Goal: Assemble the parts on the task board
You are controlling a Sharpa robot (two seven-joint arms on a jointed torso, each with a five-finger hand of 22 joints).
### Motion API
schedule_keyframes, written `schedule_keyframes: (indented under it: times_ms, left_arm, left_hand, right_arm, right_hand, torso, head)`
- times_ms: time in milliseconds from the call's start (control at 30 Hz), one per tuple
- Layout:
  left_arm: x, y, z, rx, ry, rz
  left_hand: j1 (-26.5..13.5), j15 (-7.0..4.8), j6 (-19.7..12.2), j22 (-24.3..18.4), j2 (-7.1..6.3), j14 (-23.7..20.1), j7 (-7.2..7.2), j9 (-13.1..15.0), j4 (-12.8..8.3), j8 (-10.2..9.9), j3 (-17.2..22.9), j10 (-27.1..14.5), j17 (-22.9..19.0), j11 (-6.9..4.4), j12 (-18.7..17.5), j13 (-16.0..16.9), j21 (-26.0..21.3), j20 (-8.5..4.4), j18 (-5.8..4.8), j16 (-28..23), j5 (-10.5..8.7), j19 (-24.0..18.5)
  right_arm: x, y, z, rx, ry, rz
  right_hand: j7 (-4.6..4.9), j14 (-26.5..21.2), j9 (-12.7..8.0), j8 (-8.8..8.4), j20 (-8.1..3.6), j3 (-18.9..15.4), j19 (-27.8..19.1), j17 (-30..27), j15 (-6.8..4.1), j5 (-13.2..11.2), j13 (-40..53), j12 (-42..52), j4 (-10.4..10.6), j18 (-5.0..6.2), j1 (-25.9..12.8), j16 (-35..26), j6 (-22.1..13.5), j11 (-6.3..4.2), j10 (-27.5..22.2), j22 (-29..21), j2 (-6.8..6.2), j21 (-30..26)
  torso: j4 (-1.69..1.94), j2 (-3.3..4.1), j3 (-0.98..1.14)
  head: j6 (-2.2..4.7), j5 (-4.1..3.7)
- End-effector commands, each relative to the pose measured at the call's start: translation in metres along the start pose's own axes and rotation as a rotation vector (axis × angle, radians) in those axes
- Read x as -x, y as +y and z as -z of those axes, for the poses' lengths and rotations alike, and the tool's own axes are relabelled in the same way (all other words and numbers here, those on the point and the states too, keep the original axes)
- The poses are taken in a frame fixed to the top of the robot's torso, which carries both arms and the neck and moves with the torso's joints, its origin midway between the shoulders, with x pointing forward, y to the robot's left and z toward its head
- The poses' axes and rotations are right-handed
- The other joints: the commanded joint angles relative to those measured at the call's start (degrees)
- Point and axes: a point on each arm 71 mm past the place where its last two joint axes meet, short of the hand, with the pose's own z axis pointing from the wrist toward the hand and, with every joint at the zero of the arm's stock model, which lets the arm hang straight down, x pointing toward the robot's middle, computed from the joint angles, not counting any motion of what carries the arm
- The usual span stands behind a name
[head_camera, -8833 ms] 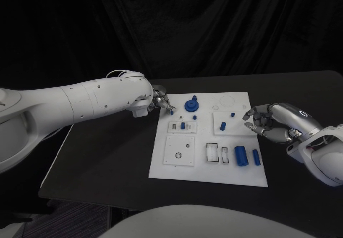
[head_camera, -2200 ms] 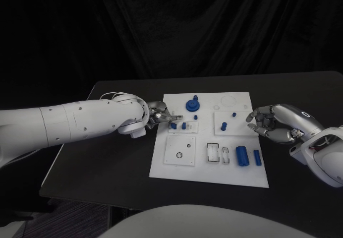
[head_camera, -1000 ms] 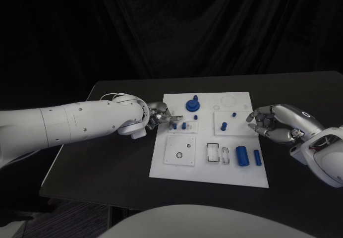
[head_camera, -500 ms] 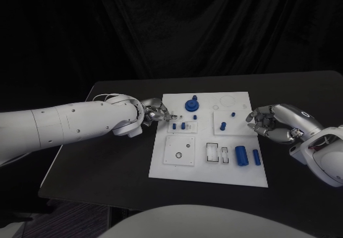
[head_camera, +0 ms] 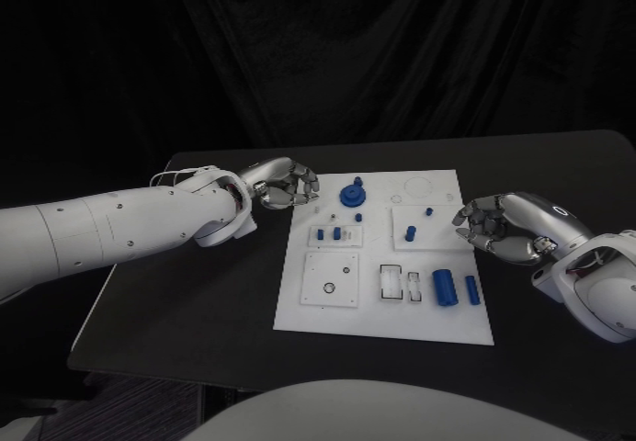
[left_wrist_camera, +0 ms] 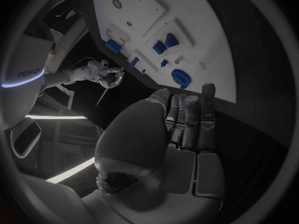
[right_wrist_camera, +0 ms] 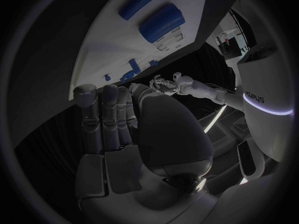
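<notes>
Left hand (head_camera: 284,183): hovering just off the task board's (head_camera: 450,325) far left corner, fingers curling inward, holding nothing.
Right hand (head_camera: 510,230): curling empty beside the board's right edge.
Blue parts (head_camera: 354,195): sitting on the board.

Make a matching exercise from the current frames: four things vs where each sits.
Things:
1. left hand
2. right hand
3. round blue gear-like part
4. two blue cylinders

Places:
A. lying side by side on the task board, near its right edge toward the robot
B. beside the board's right edge, holding nothing
C. on the far part of the board
D. off the board's far left corner, fingers curled in, nothing seen in them

Pairs: 1-D, 2-B, 3-C, 4-A
</notes>
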Motion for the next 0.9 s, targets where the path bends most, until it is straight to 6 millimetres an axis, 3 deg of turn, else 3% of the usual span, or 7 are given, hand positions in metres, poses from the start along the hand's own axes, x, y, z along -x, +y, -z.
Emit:
schedule_keyframes:
  times_ms: [33,200,367,467,533,667,900]
  left_arm:
    - [0.003,-0.014,-0.004,-0.222,-0.025,-0.149]
    - [-0.001,-0.015,-0.015,-0.288,0.021,-0.349]
    - [-0.009,-0.021,-0.031,-0.336,0.054,-0.484]
    - [-0.013,-0.026,-0.037,-0.364,0.064,-0.541]
    - [-0.017,-0.029,-0.042,-0.383,0.069,-0.571]
    - [-0.022,-0.036,-0.051,-0.410,0.071,-0.602]
    - [-0.031,-0.049,-0.064,-0.429,0.061,-0.616]
  left_hand:
    - [3.8,-0.19,0.7,1.5,-1.89,-0.9,-0.25,-4.6,-1.3,-1.2,6.3,-2.0,-3.8,-0.19,-5.6,-7.8,-0.2,-0.17,1.23,-2.1,-1.06,-0.9]
    - [3.3,-3.08,0.7,1.2,-4.49,3.9,-3.85,-11.4,-3.7,-3.1,11.6,-2.3,-6.4,-3.23,-9.1,-17.4,1.1,-1.64,1.59,-2.8,-3.99,1.8]
    - [1.1,-3.97,2.5,2.5,-5.72,15.6,-8.25,-17.6,-5.9,-5.8,11.6,1.0,-0.1,-4.10,-9.0,-24.7,9.3,-2.98,-0.25,3.3,-12.85,14.9]
    - [0.2,-4.28,3.3,3.0,-6.87,17.9,-9.11,-18.7,-6.2,-5.9,10.0,2.0,0.5,-4.41,-8.3,-26.3,11.6,-3.32,-0.80,4.1,-13.81,18.3]
    - [0.4,-5.36,4.0,4.3,-7.67,21.3,-11.14,-19.9,-7.0,-6.0,9.1,3.6,2.0,-5.33,-8.0,-28.4,16.9,-4.14,-1.90,5.2,-12.62,23.5]
    - [-0.7,-5.85,5.2,4.5,-8.25,22.8,-10.86,-21.3,-6.9,-6.6,8.3,5.4,1.1,-5.35,-8.4,-30.9,17.7,-4.88,-2.12,4.7,-11.86,25.8]
    - [-3.7,-5.75,6.6,4.2,-8.61,24.2,-9.86,-22.8,-5.5,-7.1,6.0,7.4,1.2,-5.03,-8.4,-32.9,17.2,-4.82,-2.19,5.0,-14.14,27.2]
  right_arm:
    - [0.001,0.000,0.000,0.000,-0.024,-0.001]
    - [0.001,-0.001,0.000,0.003,-0.037,-0.003]
    - [0.003,-0.001,0.001,0.003,-0.049,-0.006]
    - [0.003,-0.001,0.002,-0.001,-0.052,-0.012]
    - [0.003,-0.002,0.002,-0.005,-0.053,-0.019]
    - [0.003,-0.002,0.002,-0.007,-0.053,-0.026]
    - [0.003,-0.003,0.002,-0.016,-0.054,-0.043]
  right_hand:
    - [-0.06,-0.1,-0.1,-0.33,0.05,0.0,-0.2,0.1,0.07,0.2,-0.1,-0.2,0.4,0.87,0.0,-0.1,0.4,0.34,0.0,4.6,0.44,-0.2]
    - [-0.07,0.0,-0.1,-0.34,0.05,0.0,-0.1,0.2,0.07,0.2,-0.1,-0.2,0.4,0.83,0.0,0.0,0.4,0.33,0.0,4.7,0.46,0.0]
    - [-0.10,0.2,-0.1,-0.42,0.05,0.0,0.0,0.3,0.04,0.4,-0.1,-0.2,0.3,0.83,0.1,0.2,0.5,0.30,0.1,4.7,0.40,0.1]
    - [-0.11,0.2,-0.1,-0.43,0.04,0.0,0.1,0.4,0.03,0.4,-0.1,-0.2,0.3,0.81,0.1,0.2,0.6,0.29,0.1,4.7,0.38,0.2]
    - [-0.11,0.3,-0.1,-0.44,0.04,0.0,0.1,0.5,0.02,0.5,-0.1,-0.2,0.3,0.80,0.1,0.3,0.6,0.28,0.1,4.8,0.37,0.2]
    - [-0.16,0.5,-0.1,-0.46,0.02,0.0,0.3,0.6,-0.01,0.6,-0.1,-0.1,0.3,0.77,0.2,0.4,0.8,0.25,0.2,4.8,0.35,0.4]
    - [-0.16,0.5,-0.1,-0.47,0.02,0.0,0.3,0.7,-0.02,0.7,-0.1,-0.1,0.3,0.76,0.2,0.5,0.8,0.24,0.2,4.8,0.34,0.5]
  torso:
    - [-0.02,-0.18,0.07]
    - [-0.25,-0.45,0.06]
    - [-0.30,-1.07,0.13]
    - [-0.34,-1.41,0.20]
    - [-0.48,-1.64,0.24]
    - [-0.71,-1.87,0.20]
    - [-1.12,-2.05,0.20]
  head:
    - [0.01,-0.24]
    - [0.01,-0.45]
    - [0.01,-0.54]
    - [0.01,-0.49]
    - [0.01,-0.32]
    - [0.01,-0.05]
    - [0.01,0.22]
